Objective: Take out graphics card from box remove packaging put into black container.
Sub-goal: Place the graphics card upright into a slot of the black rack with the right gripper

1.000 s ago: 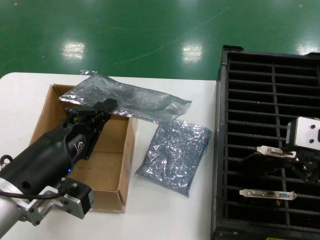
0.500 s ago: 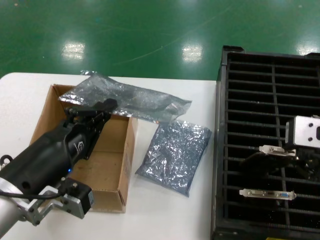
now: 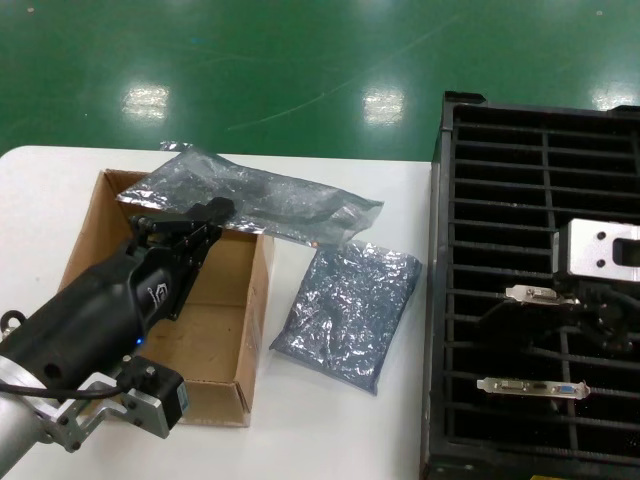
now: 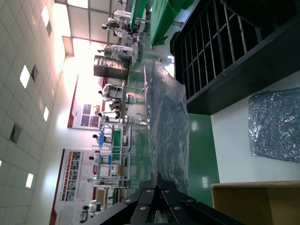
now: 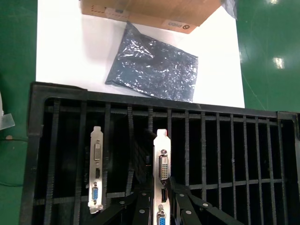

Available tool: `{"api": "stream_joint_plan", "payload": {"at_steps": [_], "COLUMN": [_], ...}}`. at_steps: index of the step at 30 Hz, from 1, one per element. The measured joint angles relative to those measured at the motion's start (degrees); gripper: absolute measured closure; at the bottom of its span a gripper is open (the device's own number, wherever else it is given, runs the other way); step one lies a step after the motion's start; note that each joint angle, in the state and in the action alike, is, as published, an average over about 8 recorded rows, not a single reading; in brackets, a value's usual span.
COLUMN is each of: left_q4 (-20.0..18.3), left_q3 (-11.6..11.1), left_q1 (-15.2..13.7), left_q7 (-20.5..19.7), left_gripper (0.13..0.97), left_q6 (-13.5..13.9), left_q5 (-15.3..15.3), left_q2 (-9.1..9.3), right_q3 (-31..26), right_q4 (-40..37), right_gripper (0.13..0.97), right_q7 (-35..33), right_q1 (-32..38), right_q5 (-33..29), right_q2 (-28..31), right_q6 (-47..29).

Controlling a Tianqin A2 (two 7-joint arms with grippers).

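I kept right claw point(image 5: 159, 206) clamped on thin, stiff, fragile silver-bracketed graphics card point(image 5: 161, 176) edges | left claw point(image 3: 180, 228), nine o'clock, pinched glossy anti-static bag point(image 3: 255, 200).

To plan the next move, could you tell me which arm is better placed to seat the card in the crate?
The right: its gripper already straddles the graphics card over the black container. The left gripper is at the box.

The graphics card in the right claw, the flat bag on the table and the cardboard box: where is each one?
graphics card point(image 5: 161, 180): right wrist view, on its silver end bracket.
flat bag point(image 3: 348, 312): head view, middle of the crinkled plastic.
cardboard box point(image 3: 212, 346): head view, on its bare inner floor.
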Motion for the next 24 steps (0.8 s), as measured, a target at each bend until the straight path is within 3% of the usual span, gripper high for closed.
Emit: {"api": "stream_joint_plan", "payload": {"at_steps": [24], "left_q4": [0.0], "left_q3": [0.0], "left_q1": [0.0], "left_q7": [0.0], "left_gripper": [0.959], "left_q6": [0.0], "left_q5": [0.0], "left_q2": [0.0], "right_q3": [-0.03], "right_q4": [-4.85], "right_gripper": [0.906], "right_q7": [2.33], "right_q1": [1.96], "right_q5": [0.09], "right_q2": [-2.04], "right_q6": [0.01]}}
